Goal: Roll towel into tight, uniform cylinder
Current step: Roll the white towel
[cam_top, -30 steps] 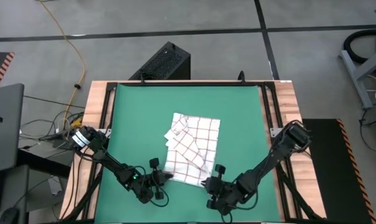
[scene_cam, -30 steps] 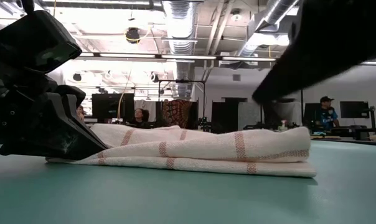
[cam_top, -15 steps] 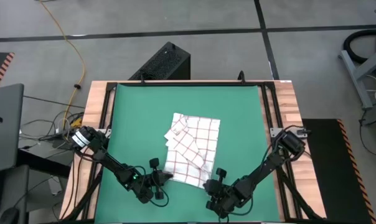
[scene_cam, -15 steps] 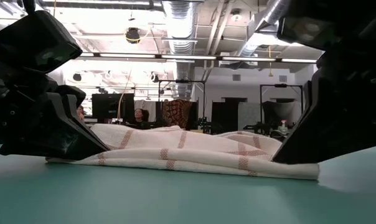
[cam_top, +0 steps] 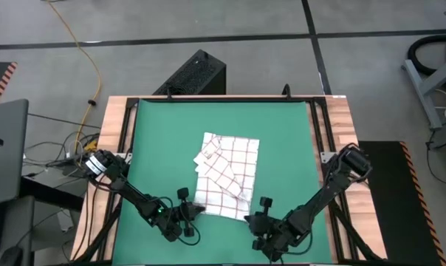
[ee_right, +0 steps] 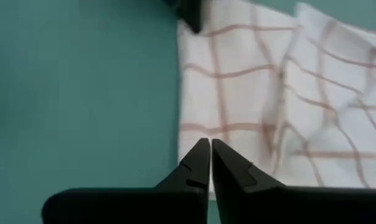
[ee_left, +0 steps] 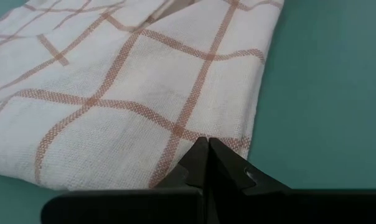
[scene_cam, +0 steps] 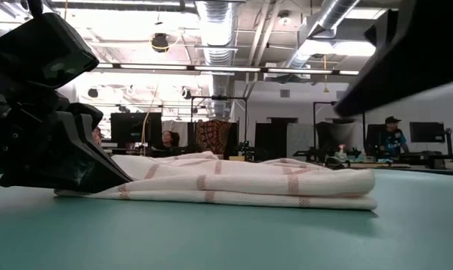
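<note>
The towel (cam_top: 227, 177), white with a red-brown check, lies loosely folded in several flat layers in the middle of the green mat (cam_top: 156, 140). In the low view the towel (scene_cam: 234, 184) is a low, flat heap. My left gripper (cam_top: 199, 211) is shut at the towel's near left corner. My right gripper (cam_top: 251, 217) hovers shut just off the near right corner. The low view shows it raised clear of the cloth (scene_cam: 414, 60), and the right wrist view shows nothing between its fingers (ee_right: 210, 144). My left gripper has its shut fingertips (ee_left: 208, 143) on the hem of the towel's near edge (ee_left: 228, 142), close to the corner. It comes slanting down from the table's near left side. The cloth around the tips lies flat on the mat. I cannot tell whether any cloth is pinched between the tips.
Bare green mat lies all around the towel. Black rails and wooden strips (cam_top: 341, 133) border the mat on the left and right. A black box (cam_top: 193, 74) stands on the floor beyond the far edge. People (scene_cam: 391, 131) show far off in the room behind.
My right gripper came down onto the towel's near right end, then rose clear again and drew off a little toward the table's right edge. That end of the towel, which stood as a thick fold, now lies lower and flatter.
</note>
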Robot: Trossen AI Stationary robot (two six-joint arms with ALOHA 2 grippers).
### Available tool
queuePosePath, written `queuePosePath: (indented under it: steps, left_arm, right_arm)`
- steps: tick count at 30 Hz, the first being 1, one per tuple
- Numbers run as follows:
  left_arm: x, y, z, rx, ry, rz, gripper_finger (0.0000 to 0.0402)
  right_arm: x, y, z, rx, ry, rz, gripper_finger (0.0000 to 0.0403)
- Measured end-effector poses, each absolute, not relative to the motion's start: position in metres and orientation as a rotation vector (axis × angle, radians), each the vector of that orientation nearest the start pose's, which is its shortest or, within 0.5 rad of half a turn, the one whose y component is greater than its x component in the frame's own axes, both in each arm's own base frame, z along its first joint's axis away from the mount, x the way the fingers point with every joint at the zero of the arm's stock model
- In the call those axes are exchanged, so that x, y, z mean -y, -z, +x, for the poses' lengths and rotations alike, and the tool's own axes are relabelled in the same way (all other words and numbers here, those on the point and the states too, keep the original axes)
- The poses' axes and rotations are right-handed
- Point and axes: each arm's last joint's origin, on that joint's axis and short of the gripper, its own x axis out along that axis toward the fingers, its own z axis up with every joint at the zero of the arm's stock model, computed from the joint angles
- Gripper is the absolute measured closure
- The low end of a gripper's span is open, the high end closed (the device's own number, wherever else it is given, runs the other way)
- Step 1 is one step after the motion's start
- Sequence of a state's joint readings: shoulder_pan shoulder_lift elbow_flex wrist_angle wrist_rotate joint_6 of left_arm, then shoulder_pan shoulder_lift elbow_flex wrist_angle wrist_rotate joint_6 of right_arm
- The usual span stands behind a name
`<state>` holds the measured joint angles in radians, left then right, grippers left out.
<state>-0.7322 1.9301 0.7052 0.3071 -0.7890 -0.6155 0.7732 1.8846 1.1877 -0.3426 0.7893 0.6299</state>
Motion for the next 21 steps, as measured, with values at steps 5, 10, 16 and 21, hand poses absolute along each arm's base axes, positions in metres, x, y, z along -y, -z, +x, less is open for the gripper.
queuePosePath:
  steps: [5,10,16,21]
  left_arm:
    - [0.189,-0.070,0.241,-0.607,-0.247,0.041,0.0401]
    - [0.189,-0.071,0.241,-0.606,-0.248,0.039,0.0401]
    - [0.189,-0.070,0.241,-0.607,-0.250,0.025,0.0402]
    - [0.189,-0.070,0.241,-0.609,-0.248,0.031,0.0402]
  right_arm:
    - [-0.248,-0.167,0.289,-0.755,0.053,-0.126,0.0296]
    - [-0.239,-0.171,0.303,-0.732,0.004,-0.175,0.0224]
    - [-0.228,-0.167,0.307,-0.789,0.018,-0.175,0.0169]
    - [-0.227,-0.166,0.305,-0.810,0.035,-0.147,0.0173]
